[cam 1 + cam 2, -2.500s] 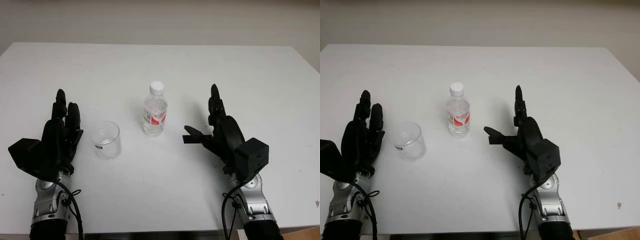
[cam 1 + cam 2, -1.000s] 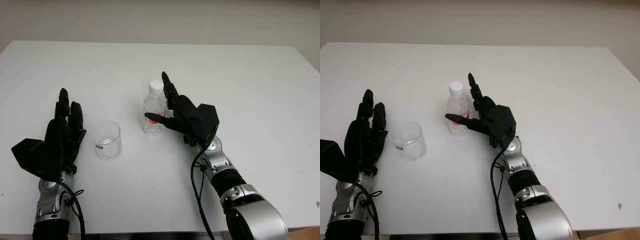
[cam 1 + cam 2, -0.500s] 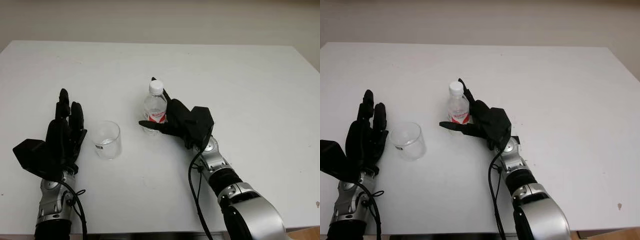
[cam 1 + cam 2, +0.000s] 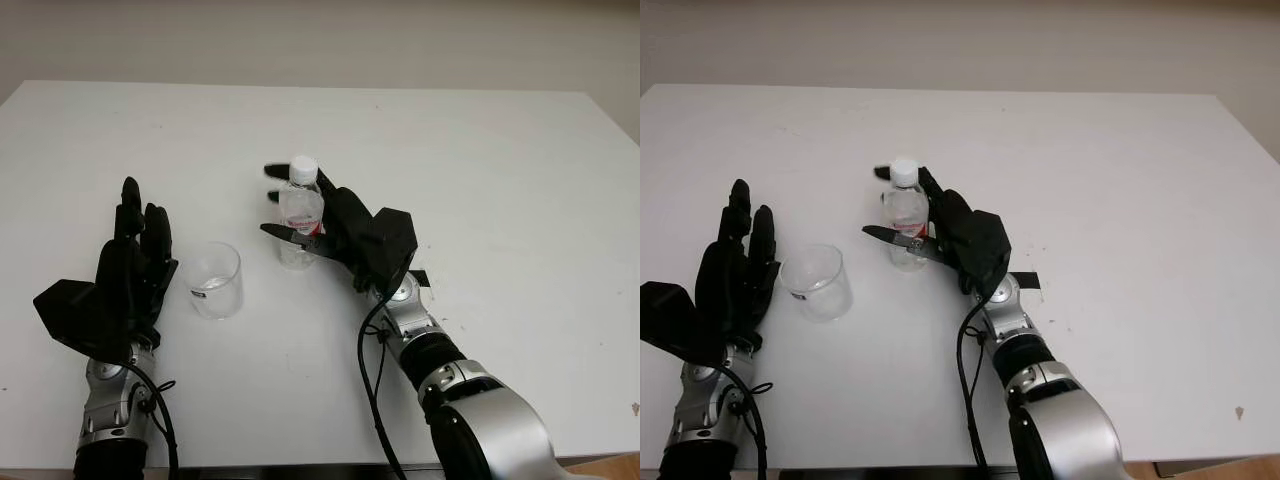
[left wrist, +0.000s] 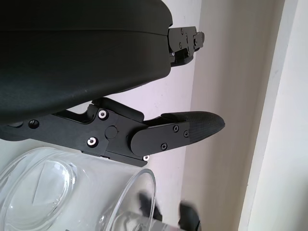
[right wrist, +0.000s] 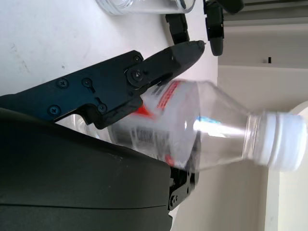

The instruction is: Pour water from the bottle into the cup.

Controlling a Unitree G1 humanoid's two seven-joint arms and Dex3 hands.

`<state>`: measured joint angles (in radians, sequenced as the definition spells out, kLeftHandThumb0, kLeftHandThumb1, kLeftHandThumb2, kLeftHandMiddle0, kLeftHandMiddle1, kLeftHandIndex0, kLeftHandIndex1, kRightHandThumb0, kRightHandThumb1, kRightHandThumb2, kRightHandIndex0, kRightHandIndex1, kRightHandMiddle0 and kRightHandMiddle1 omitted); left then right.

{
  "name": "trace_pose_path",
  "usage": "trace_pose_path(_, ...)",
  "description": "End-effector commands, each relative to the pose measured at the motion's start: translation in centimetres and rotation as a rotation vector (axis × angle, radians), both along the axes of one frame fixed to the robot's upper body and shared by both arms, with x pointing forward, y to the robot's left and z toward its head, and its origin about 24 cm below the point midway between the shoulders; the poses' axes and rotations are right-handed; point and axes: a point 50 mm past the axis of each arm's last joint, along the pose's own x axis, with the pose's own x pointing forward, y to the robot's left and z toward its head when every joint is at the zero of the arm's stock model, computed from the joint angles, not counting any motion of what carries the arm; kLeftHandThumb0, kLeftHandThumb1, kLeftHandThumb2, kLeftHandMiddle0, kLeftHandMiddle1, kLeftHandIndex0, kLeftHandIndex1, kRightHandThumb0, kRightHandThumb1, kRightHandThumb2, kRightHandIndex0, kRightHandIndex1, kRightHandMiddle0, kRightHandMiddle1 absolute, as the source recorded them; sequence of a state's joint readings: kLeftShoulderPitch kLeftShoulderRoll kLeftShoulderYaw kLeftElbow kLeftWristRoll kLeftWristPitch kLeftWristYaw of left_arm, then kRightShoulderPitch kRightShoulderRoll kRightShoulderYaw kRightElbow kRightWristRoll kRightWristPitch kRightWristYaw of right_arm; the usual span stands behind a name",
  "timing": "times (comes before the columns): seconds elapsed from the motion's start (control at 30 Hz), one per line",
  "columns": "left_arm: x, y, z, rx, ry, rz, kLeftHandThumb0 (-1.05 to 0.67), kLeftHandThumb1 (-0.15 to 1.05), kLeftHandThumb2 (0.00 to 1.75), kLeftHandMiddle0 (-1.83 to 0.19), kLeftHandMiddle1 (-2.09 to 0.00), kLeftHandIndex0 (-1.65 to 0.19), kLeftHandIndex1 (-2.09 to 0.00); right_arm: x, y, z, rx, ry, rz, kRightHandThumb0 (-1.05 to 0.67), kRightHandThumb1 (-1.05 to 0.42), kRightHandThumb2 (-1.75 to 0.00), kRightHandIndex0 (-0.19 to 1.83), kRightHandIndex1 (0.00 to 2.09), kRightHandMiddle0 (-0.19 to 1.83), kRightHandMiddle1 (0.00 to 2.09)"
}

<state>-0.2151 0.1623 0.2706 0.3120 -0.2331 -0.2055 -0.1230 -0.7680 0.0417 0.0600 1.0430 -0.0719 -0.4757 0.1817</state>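
While the left hand (image 4: 125,275) waits open left of the cup (image 4: 215,280), the right hand (image 4: 335,235) is closing around the capped bottle (image 4: 299,215).

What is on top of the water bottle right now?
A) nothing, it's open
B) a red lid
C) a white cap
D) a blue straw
C: the water bottle between the right hand's closing fingers is closed by a white cap, which the right wrist view shows too; the cup stands beside the open left hand.
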Motion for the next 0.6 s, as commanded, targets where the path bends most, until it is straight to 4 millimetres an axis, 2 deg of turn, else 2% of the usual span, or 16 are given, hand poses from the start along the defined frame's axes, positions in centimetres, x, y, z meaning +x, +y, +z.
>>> trace_pose_path(0.0,0.0,0.0,0.1,0.005,-0.009,0.006,-0.61,1.05,0.53,0.1,-0.05,0.1,-0.06,0.2,0.6,1.0,-0.029,-0.051,0.016,-0.42,-1.04,-0.22,1.2,2.07,0.89,2.09)
trace_pose_path(0.03,-0.1,0.0,0.1,0.002,-0.009,0.008,-0.61,1.05,0.53,0.09,-0.06,0.1,-0.06,0.2,0.6,1.0,-0.06,-0.076,0.017,-0.42,-1.04,-0.3,1.35,2.09,1.03,2.09)
trace_pose_path(0.1,-0.1,0.0,0.1,0.001,-0.01,0.008,-0.61,1.05,0.53,0.09,-0.06,0.1,-0.06,0.1,0.5,1.1,-0.103,-0.11,0.016,-0.41,-1.05,-0.37,1.5,2.09,1.18,2.09)
trace_pose_path(0.2,0.0,0.1,0.1,0.008,-0.008,0.011,-0.61,1.05,0.53,0.09,-0.06,0.09,-0.06,0.1,0.5,1.1,-0.133,-0.127,0.018,-0.39,-1.05,-0.42,1.6,2.09,1.31,2.09)
trace_pose_path(0.4,0.1,0.2,0.1,0.013,-0.002,0.011,-0.62,1.05,0.53,0.09,-0.05,0.09,-0.06,0.1,0.4,1.1,-0.146,-0.141,0.015,-0.38,-1.05,-0.41,1.53,2.09,1.29,2.09)
trace_pose_path(0.57,0.1,0.3,0.2,0.0,-0.009,0.008,-0.61,1.05,0.53,0.09,-0.05,0.1,-0.05,0.6,-0.2,2.0,-0.165,-0.187,-0.041,-0.37,-1.05,-0.38,1.46,2.09,1.19,2.09)
